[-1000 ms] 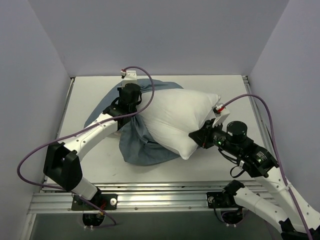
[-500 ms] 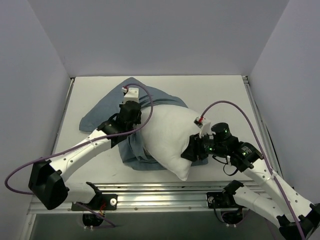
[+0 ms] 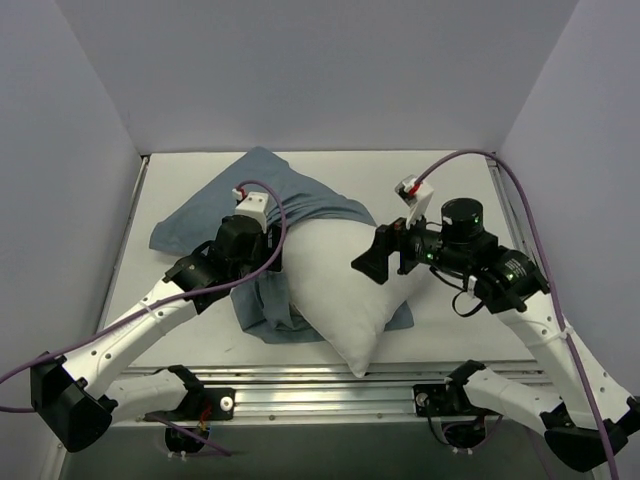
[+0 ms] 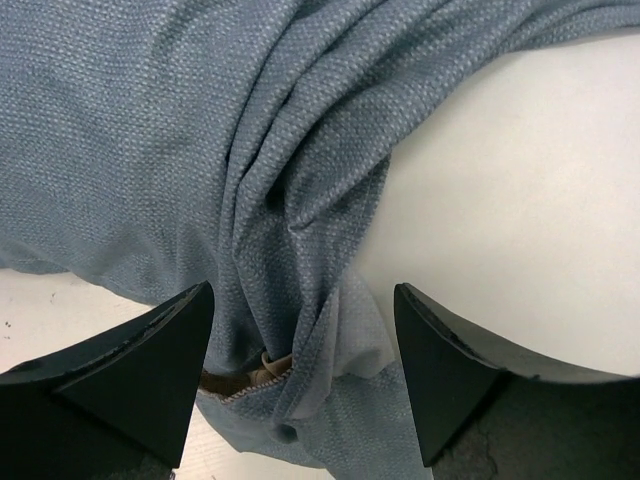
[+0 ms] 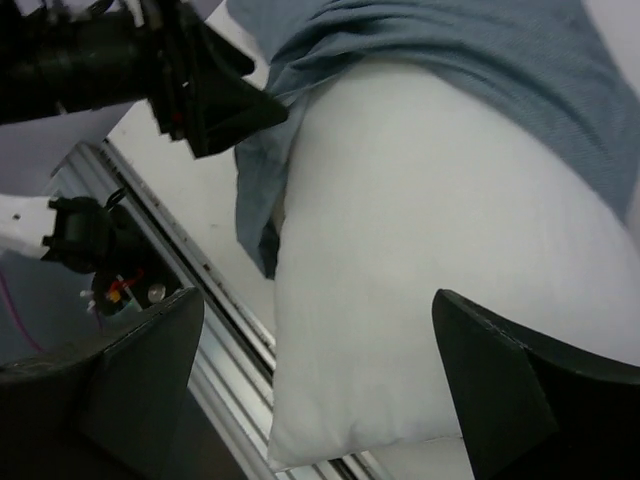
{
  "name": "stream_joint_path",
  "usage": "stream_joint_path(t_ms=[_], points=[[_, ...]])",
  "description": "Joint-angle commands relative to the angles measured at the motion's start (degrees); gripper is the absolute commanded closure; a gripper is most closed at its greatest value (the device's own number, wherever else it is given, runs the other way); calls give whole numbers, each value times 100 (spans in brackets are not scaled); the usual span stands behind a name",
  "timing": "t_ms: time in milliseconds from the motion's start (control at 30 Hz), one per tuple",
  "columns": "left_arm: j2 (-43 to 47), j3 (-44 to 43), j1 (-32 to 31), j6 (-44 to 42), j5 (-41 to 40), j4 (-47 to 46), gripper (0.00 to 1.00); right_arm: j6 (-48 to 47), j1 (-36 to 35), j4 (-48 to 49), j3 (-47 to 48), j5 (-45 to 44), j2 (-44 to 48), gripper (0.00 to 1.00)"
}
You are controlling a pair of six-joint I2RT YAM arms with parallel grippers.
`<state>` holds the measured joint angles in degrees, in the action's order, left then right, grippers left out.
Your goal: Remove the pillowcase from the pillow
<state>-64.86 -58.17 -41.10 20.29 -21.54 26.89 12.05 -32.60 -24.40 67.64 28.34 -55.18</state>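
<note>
The left gripper [image 4: 302, 292] is open, and a bunched fold of the pillowcase [image 3: 200, 212] lies between its spread fingers. The right gripper [image 5: 318, 295] is open too. In the top view the pillow [image 3: 340, 285] lies at its 9 o'clock. The case covers the pillow's 9 to 12 o'clock edge. One pillow, one pillowcase.

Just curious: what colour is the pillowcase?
The pillowcase is greyish blue, finely woven; the left wrist view shows it best.
</note>
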Motion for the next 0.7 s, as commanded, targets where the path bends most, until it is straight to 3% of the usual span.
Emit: stream_joint_path(t_ms=[0,200,400,500,667], points=[[9,-335,6,-105,159,167,19,-309,314,-109,381,-793,-379,7],[0,-318,6,-113,291,272,19,218,921,444,-64,-857,-1003,0],[79,-335,-3,-236,335,360,18,684,1230,2014,-847,-751,-1741,0],[140,-361,6,-263,335,430,18,545,1230,2727,-1050,-497,-2093,0],[281,-387,14,-359,387,431,18,17,1204,2774,-1165,-181,-2796,0]])
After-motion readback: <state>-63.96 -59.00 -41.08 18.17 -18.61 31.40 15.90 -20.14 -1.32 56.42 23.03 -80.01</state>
